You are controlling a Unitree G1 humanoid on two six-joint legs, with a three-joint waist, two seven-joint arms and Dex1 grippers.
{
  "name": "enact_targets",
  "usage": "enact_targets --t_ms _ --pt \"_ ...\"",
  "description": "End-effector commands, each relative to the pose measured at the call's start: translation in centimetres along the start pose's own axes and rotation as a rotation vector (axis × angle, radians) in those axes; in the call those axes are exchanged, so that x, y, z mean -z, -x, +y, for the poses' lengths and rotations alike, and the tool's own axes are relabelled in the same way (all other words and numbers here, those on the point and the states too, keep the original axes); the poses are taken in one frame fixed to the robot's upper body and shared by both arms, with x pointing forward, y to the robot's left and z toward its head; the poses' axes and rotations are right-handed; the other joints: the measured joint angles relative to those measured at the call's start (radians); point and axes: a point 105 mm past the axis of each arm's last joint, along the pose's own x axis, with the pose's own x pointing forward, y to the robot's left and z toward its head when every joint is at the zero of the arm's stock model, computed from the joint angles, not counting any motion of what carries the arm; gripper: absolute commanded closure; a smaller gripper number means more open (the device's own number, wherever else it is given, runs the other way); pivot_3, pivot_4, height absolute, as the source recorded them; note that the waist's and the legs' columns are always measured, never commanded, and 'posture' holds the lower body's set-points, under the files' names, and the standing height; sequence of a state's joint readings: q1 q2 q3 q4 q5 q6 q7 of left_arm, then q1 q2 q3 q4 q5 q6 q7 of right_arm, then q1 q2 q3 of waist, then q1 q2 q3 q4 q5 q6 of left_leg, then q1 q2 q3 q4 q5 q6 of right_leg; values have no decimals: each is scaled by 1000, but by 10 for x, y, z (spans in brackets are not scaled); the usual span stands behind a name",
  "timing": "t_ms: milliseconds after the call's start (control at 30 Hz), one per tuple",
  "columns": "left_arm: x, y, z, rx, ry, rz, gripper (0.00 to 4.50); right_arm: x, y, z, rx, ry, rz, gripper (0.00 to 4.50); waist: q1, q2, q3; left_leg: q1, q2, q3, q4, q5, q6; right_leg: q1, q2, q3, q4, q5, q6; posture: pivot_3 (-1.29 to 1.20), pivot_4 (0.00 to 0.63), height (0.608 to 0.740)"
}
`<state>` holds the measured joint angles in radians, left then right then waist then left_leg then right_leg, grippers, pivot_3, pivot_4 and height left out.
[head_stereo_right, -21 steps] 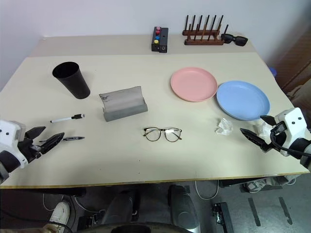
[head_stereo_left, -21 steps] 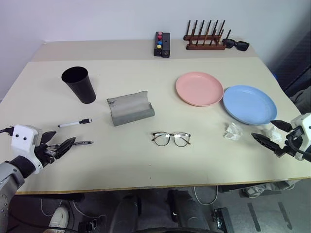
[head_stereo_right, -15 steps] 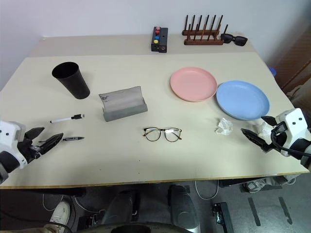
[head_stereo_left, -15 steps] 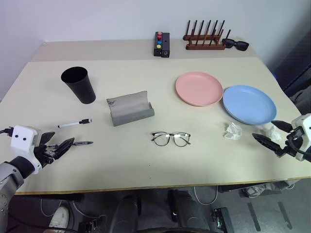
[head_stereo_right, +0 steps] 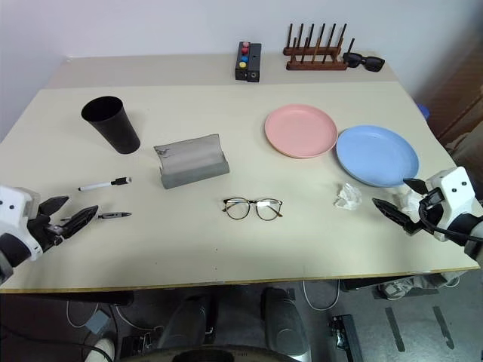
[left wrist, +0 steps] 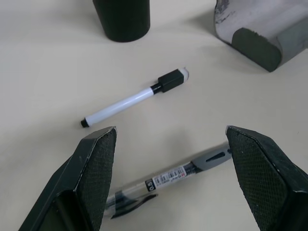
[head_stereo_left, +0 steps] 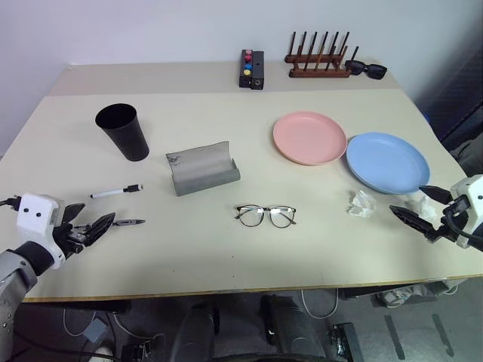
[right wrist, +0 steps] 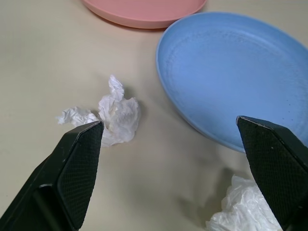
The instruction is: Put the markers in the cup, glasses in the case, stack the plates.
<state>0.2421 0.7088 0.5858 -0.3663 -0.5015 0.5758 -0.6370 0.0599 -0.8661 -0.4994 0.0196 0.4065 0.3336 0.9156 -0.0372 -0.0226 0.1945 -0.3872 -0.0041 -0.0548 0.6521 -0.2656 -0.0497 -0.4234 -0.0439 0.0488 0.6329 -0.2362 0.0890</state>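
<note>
Table: a wide cream tabletop (head_stereo_left: 226,256) bears every task item, none yet sorted
Plates: a pale pink round plastic plate (head_stereo_left: 309,137) and a light blue round plastic plate (head_stereo_left: 388,162) lie side by side at the right, rims nearly touching, unstacked
Case: a grey soft fold-over glasses case (head_stereo_left: 202,168) stands open near the centre
Cup: a tall black tapered plastic tumbler (head_stereo_left: 123,132) stands upright at the left
Glasses: thin dark-rimmed eyeglasses (head_stereo_left: 266,216) lie in front of the case
Markers: a white-barrelled marker with black cap (left wrist: 134,99) and a dark grey pen-like marker (left wrist: 168,175) lie near the left gripper (head_stereo_left: 92,228)
Left fingers: spread apart, holding nothing, the dark marker lying between them
Right gripper (head_stereo_left: 424,213): fingers wide apart, empty, beside a crumpled white tissue (right wrist: 108,117)
Step advice: the dark marker is best straddled mid-barrel, lowered onto, then pinched
Change: nothing on the table has shifted; both grippers are seen almost unmoved
</note>
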Motion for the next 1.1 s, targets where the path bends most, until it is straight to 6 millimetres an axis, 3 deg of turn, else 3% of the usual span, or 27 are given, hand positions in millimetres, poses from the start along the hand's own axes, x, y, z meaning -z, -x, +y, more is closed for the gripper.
enact_targets --t_ms 33,100,200,500,833,1100 --pt "-19 -6 -7 69 -68 -38 546 -23 -5 5 -7 55 -81 0 0 0 0 0 0 0 0 0 0 0 0 0 0 0 0 0 150 735" --pt "-21 -11 -13 136 -75 -23 23 -30 -6 9 -10 61 -106 0 1 0 0 0 0 0 0 0 0 0 0 0 1 0 0 0 150 735" --pt "-15 -14 -19 237 -141 52 23 -35 -6 21 -27 68 -123 0 0 1 0 0 0 0 0 0 0 0 0 0 1 0 0 0 150 735" --pt "-17 -30 -10 449 -354 239 23 -34 -15 63 -101 19 -153 0 0 1 -1 1 0 0 0 0 0 0 0 0 1 0 0 0 150 735" --pt "-13 -39 -4 679 -521 489 23 -28 -23 80 -131 -22 -160 0 -3 1 0 0 0 0 -1 0 0 -1 1 0 1 0 0 0 150 735" --pt "8 -46 -2 772 -655 627 23 -30 -22 86 -140 -41 -176 0 -4 1 0 0 0 0 0 0 0 -1 1 0 1 1 3 0 150 735"
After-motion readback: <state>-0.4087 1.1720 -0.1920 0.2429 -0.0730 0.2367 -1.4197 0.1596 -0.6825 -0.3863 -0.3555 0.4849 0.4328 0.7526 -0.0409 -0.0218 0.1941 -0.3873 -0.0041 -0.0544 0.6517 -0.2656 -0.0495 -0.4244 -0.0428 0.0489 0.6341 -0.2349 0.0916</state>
